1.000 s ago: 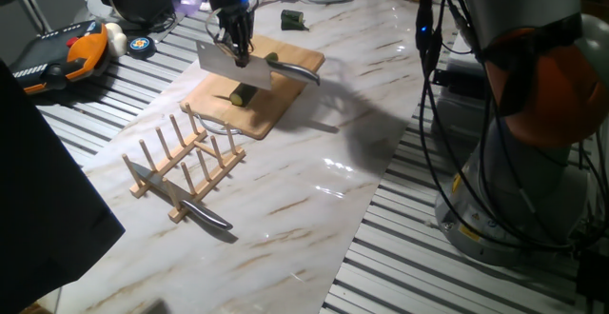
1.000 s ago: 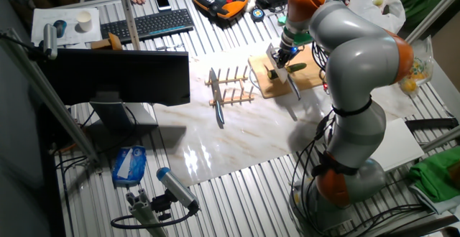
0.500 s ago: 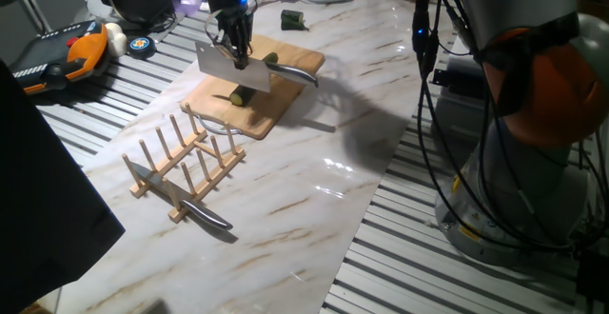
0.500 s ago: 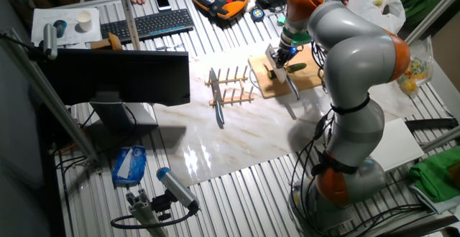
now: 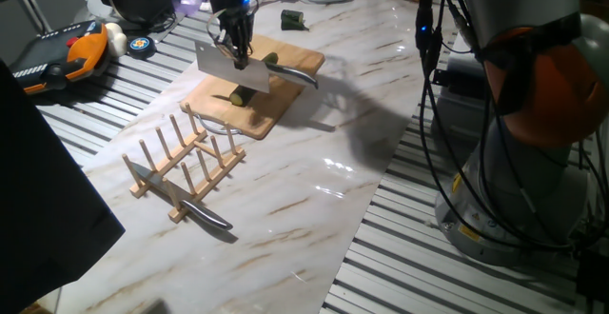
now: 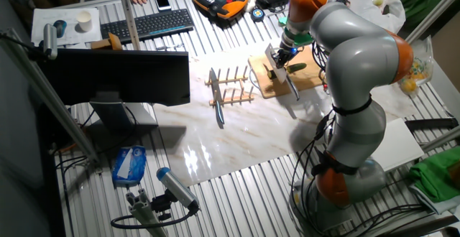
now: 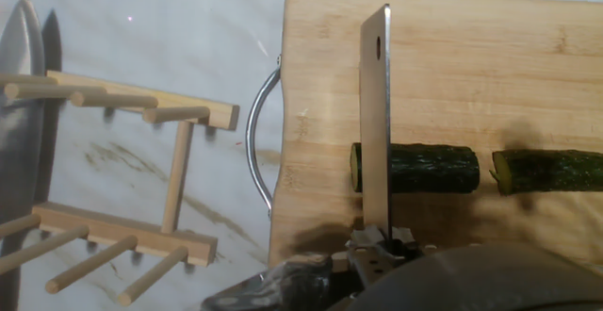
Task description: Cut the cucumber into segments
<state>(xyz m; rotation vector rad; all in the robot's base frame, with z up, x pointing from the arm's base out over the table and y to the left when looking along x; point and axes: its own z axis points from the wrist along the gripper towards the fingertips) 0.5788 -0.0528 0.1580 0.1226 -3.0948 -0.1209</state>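
The cucumber lies across the wooden board (image 7: 452, 75) in two dark green pieces with a gap between them. One piece (image 7: 424, 168) shows a pale cut face at its left end, and the other (image 7: 551, 171) runs out of the hand view at the right. My gripper (image 7: 380, 245) is shut on the top of a cleaver's blade, which crosses the left end of the first piece. Whether the edge touches it I cannot tell. From the side, the gripper (image 5: 240, 52) holds the blade (image 5: 231, 67) over the cucumber (image 5: 240, 95) on the board (image 5: 262, 109).
A wooden peg rack (image 5: 181, 157) stands just in front of the board, with a second knife (image 5: 186, 200) resting in it. The board has a metal handle (image 7: 254, 137) on the rack side. A small dark green stub (image 5: 292, 18) sits behind the board.
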